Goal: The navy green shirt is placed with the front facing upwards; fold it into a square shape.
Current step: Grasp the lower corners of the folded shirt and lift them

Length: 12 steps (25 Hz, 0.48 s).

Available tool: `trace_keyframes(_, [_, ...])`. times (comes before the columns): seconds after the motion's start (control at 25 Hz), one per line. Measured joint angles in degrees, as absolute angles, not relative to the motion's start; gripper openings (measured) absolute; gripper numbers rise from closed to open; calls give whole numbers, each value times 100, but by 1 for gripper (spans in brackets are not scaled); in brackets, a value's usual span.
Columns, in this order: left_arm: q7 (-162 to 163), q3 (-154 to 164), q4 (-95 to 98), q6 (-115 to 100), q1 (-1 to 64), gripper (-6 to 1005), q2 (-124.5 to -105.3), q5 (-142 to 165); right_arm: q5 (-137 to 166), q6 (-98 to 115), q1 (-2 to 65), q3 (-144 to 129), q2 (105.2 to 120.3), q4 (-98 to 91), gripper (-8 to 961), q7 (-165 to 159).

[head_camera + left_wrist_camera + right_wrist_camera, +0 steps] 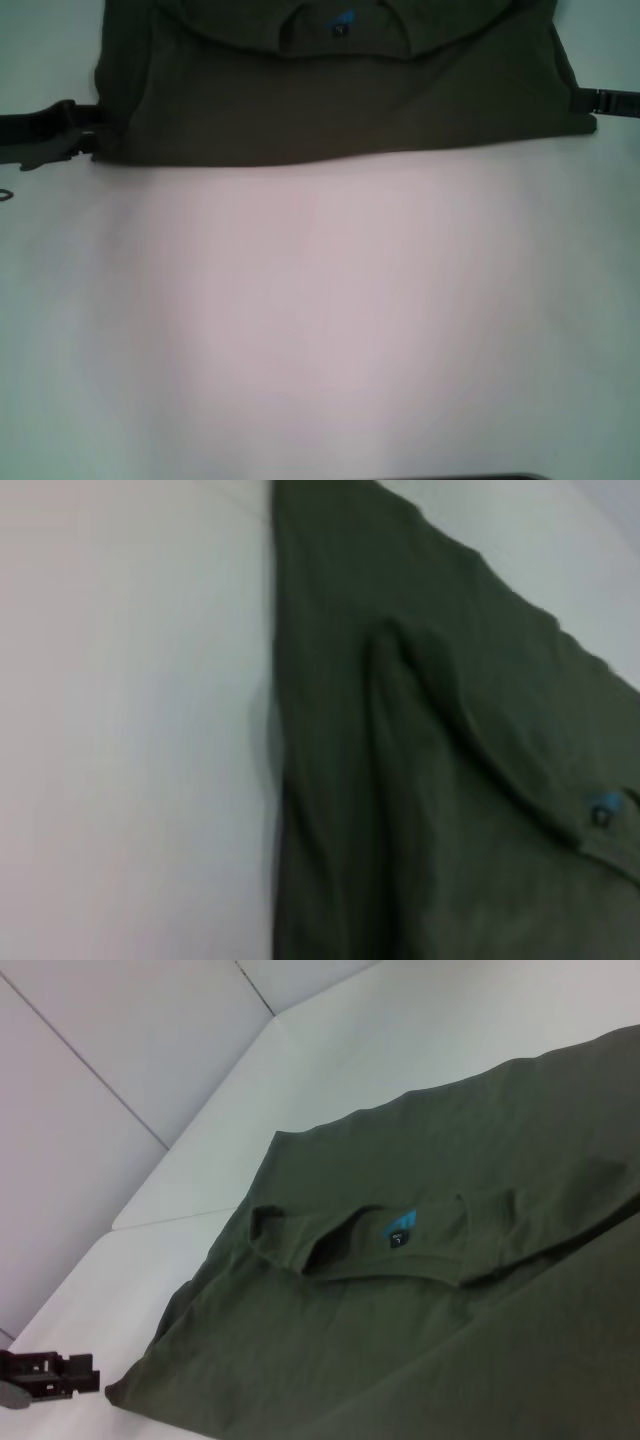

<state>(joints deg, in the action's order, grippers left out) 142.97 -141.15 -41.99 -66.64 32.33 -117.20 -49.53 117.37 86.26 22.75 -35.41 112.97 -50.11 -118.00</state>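
Ok, navy green shirt [340, 105] sits at the far side of the desk [320, 320], already doubled over, neck label up, long axis running left-right. Left gripper [82, 140] is at its near-left corner, right gripper [592, 108] at the near-right corner, both hovering clear of the edge, about equally near. Left one is open, not clamped on cloth; can't tell if the right one is open or clamped. Next fold prob goes sideways, imo.

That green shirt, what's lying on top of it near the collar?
On the navy green shirt a folded-over flap of its own cloth lies across the upper part, beside the blue neck label. Whatever that flap covers, including any chest lettering, is hidden.
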Motion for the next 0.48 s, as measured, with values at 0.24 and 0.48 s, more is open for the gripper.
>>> trace_keyframes(0.24, [14299,-14071,-4163,-6265,3304,539,-11818,-4727,11738,8620,2281,-3541,11284,-4984,916,-11800])
trace_keyframes(0.48, [14302,-13813,-4161,-6052,3350,538,-11828,-4719,11737,8632,2243,-3487,11303,-4983,915,-11801])
